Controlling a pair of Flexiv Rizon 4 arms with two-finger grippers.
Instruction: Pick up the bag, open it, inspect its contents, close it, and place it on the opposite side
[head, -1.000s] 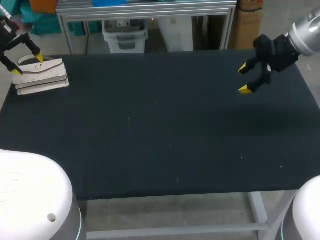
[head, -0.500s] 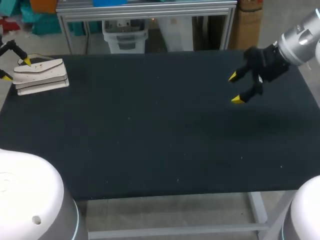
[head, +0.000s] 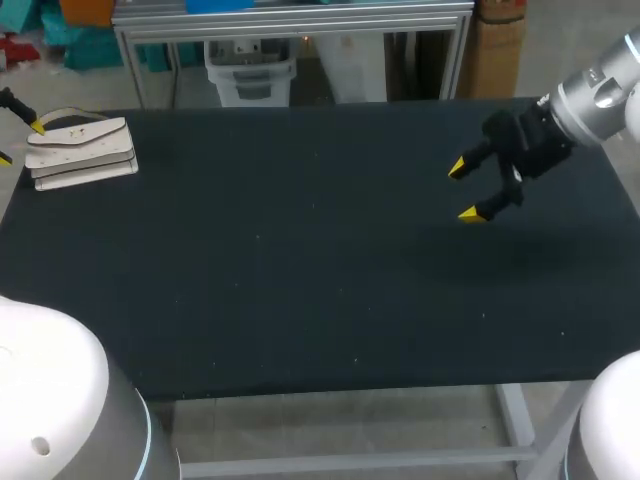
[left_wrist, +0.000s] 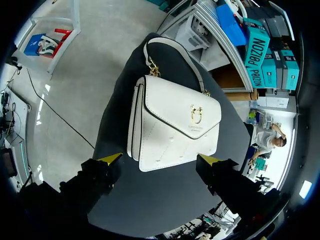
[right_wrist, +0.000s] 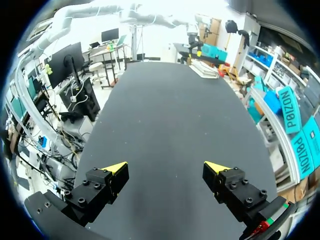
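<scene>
Well, just one bag lies on the black worktop. It is white and flat at the far left corner, with its flap closed. It has a single strap and one gold clasp. Two grippers are about. The left gripper hovers close to the bag, fingers spread wide and touching nothing. From overhead it is mostly cut off past the worktop's left edge, with only two yellow tips showing. The right gripper hangs above the worktop's right half, well apart from the bag, fingers apart and empty.
</scene>
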